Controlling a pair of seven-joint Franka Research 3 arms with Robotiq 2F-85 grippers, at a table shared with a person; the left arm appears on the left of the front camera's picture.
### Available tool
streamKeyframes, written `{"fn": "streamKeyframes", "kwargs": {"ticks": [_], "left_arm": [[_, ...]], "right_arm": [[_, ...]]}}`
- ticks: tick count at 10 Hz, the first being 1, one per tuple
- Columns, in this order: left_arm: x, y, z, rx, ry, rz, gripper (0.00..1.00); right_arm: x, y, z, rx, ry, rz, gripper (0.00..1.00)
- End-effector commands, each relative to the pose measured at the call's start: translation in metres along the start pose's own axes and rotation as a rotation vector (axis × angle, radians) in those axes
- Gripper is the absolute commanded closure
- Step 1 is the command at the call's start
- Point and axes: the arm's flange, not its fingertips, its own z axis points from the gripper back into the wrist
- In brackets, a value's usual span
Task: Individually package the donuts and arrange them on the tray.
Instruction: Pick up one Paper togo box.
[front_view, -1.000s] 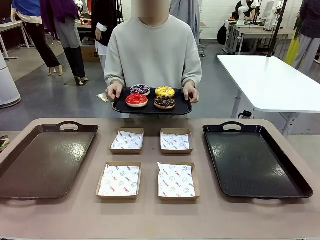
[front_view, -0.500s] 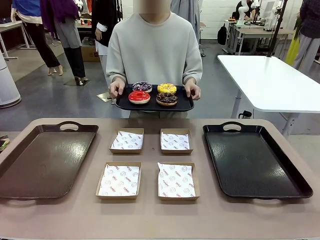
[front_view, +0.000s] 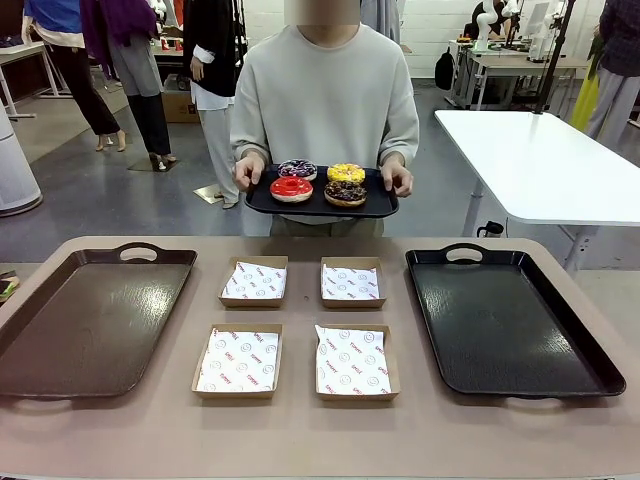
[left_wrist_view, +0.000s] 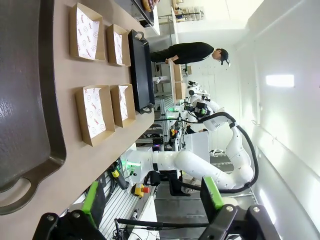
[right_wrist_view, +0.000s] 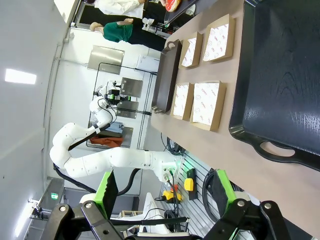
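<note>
Left gripper (left_wrist_view: 152, 200) is seen spread wide and empty, clear of the table. On the tan table (front_view: 300, 430) are laid a brown plastic handled tray (front_view: 90, 320), four paper-lined cardboard boxes (front_view: 240, 360) and a black plastic handled tray (front_view: 510, 320). Beyond the boxes, four glazed ring donuts (front_view: 291, 187) are held on a small black serving tray (front_view: 385, 207) by a person (front_view: 325, 90). The right gripper (right_wrist_view: 165, 190) is likewise spread wide and empty.
</note>
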Motion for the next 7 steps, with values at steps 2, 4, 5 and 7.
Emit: {"fn": "streamKeyframes", "kwargs": {"ticks": [2, 4, 5, 7], "left_arm": [[-0.0007, -0.0006, -0.0005, -0.008, -0.019, 0.011, 0.0], [-0.0007, -0.0006, -0.0005, -0.008, -0.019, 0.011, 0.0], [-0.0007, -0.0006, -0.0005, -0.008, -0.019, 0.011, 0.0], [-0.0007, -0.0006, -0.0005, -0.008, -0.019, 0.011, 0.0]], "right_arm": [[-0.0009, -0.0002, 0.0003, 0.013, -0.003, 0.014, 0.0], [-0.0009, -0.0002, 0.0003, 0.013, -0.003, 0.014, 0.0], [-0.0009, -0.0002, 0.0003, 0.013, -0.003, 0.014, 0.0], [0.0, 0.0, 0.0, 0.0, 0.0, 0.0, 0.0]]}}
